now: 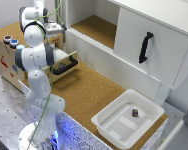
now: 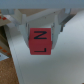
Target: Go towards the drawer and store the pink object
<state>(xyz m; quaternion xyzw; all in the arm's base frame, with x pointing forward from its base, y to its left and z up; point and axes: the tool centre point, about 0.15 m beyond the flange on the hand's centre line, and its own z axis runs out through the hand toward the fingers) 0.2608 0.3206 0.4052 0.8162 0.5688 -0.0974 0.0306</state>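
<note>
My gripper (image 1: 56,31) is shut on the pink object (image 2: 40,42), a pink-red cube with dark letters on its faces. The wrist view shows the cube held between my fingers (image 2: 24,24) over a pale grey surface. In the exterior view the cube is hidden by my hand. The drawer (image 1: 65,64), pale wood with a black bar handle, is pulled open from the light plywood box (image 1: 8,62) at the exterior view's left. My gripper hangs above and slightly behind the open drawer, apart from it.
A white plastic tub (image 1: 125,119) holding a small dark object (image 1: 135,113) stands at the front right of the cork table (image 1: 89,90). A large white cabinet door with a black handle (image 1: 145,47) stands shut at the right. Coloured discs (image 1: 11,41) lie on the plywood box.
</note>
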